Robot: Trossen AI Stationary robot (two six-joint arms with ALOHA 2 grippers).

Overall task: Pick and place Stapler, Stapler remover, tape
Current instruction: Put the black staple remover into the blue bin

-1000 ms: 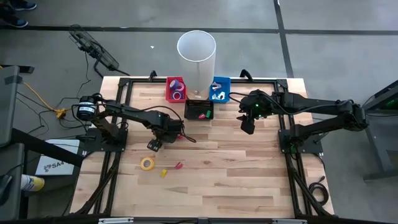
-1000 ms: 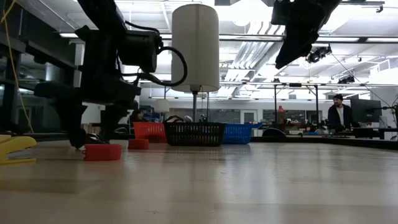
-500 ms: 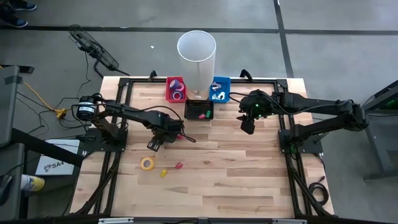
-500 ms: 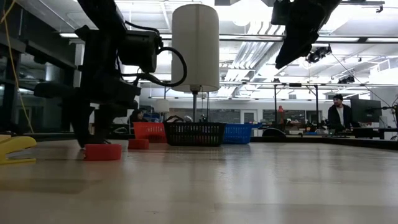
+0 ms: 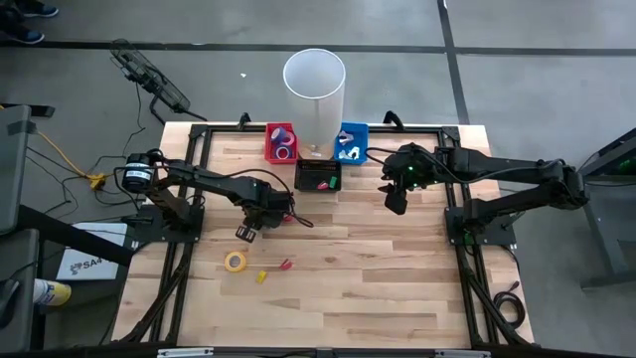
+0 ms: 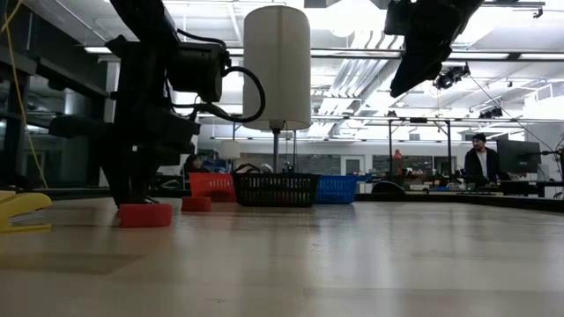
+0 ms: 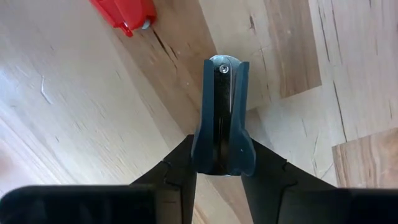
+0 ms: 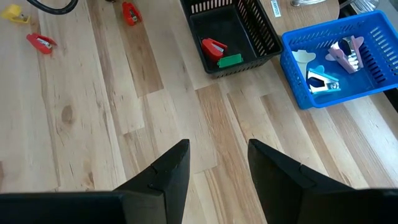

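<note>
A dark blue stapler remover [image 7: 221,106] lies flat on the wooden table, left of centre. My left gripper [image 5: 245,232] points straight down over it and is shut on it. A red stapler [image 7: 124,11] lies just beside it. A yellow tape roll [image 5: 235,262], a small yellow stapler [image 5: 261,276] and another red stapler [image 5: 285,266] lie nearer the front edge. My right gripper [image 5: 396,206] hangs open, high above the table's right half, and holds nothing. My left gripper pinches the stapler remover's wider end [image 7: 214,163] between its two fingers, one on each long side. The fingers come from above, pointing down, and lie across the remover. The remover rests flat on the table, its riveted end [image 7: 222,67] reaching away from the fingers.
Along the far edge stand a red basket [image 5: 270,149] with purple tape rolls, a black basket [image 5: 318,185] with a red and a green stapler, and a blue basket [image 5: 360,134] with removers. A white cylinder [image 5: 314,85] rises behind them. The strip along the table's front edge is bare wood.
My left gripper has stayed in place and has shut its fingers from wide open onto the stapler remover, which still lies on the table.
</note>
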